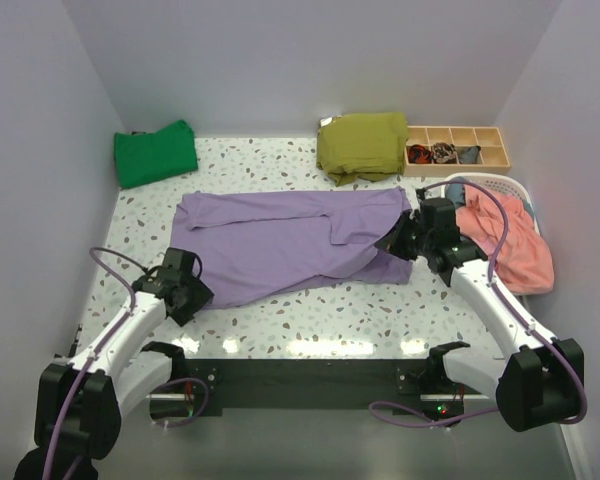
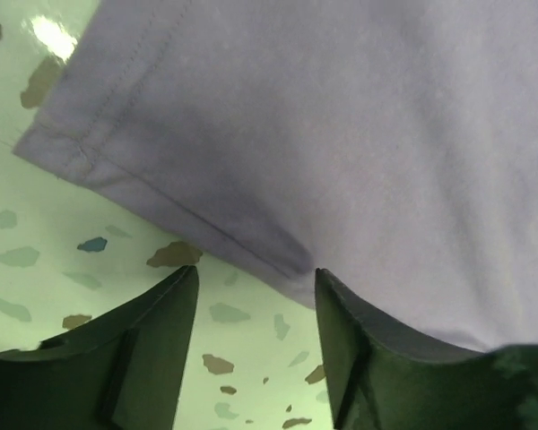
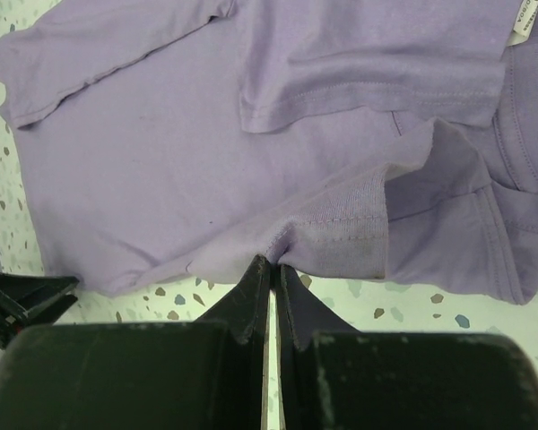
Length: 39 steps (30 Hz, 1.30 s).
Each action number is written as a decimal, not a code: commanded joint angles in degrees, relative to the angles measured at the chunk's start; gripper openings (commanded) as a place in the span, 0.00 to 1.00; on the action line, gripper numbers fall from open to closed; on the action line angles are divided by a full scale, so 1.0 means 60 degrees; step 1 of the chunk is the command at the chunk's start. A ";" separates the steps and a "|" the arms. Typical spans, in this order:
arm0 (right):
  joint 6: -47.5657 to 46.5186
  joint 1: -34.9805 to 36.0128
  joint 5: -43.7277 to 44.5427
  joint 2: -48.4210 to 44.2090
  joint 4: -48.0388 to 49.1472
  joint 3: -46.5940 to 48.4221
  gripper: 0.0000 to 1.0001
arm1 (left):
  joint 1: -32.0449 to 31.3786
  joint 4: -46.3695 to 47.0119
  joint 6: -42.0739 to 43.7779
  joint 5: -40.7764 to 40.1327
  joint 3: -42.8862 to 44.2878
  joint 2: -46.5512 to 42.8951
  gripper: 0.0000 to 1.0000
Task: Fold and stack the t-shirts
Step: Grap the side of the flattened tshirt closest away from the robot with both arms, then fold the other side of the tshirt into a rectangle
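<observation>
Desk (image 1: 310, 320): speckled, walled on three sides, fills most of the top view.

Purple shirt (image 1: 280, 240): 1, spread crosswise at frame centre, mostly flat. It is rumpled at its right end, with a flap folded over the body right of centre. Neck end is to the right; the white label (image 3: 524, 20) sits in the upper right corner of the right wrist view.

Pink cloth (image 1: 510, 245): 1 heap at the right edge, spilling out of a white basket (image 1: 505, 185). It lies just behind the right arm and crowds that side.

Green shirt (image 1: 155, 153): 1, folded, upper left, well apart from the purple one.

Olive cloth (image 1: 362, 145): 1, folded, top centre, just beyond the purple shirt's far edge.

Tray (image 1: 460, 168): 1, wooden, divided, upper right, touching or just beside the olive cloth. At least 3 compartments hold small dark items; can't tell what they are.

Arms: 2.

Right end effector (image 3: 271, 285): fingers pressed together, pinching the purple shirt's near edge at a stitched hem. Fabric puckers up into the pinch.

Left end effector (image 2: 255, 349): fingers spread, nothing clamped. It sits at the shirt's lower left corner; the hem runs diagonally across the gap and the cloth overlaps the right-hand finger. Can't tell if it touches.

Nothing lies on the purple shirt between the two end effectors.
</observation>
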 commanded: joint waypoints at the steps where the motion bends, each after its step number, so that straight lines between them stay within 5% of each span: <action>1: -0.0211 -0.0001 -0.0045 -0.0023 -0.0071 0.0487 0.00 | -0.0037 0.0781 -0.0329 -0.1195 -0.0334 -0.0480 0.43; 8: -0.0343 0.0013 -0.0103 -0.0110 -0.0495 0.0575 0.00 | -0.0037 0.1295 -0.0271 -0.1665 -0.0803 -0.0745 0.00; 23: -0.0548 -0.0001 0.1010 -0.1619 -0.3454 0.1366 0.00 | -0.0052 -0.0008 0.0944 -0.1504 0.1539 -0.0291 0.00; 39: -0.0797 0.0013 0.1889 0.0195 -0.1962 0.1556 0.00 | 0.0051 0.1264 0.3230 -0.2368 0.3458 0.2651 0.00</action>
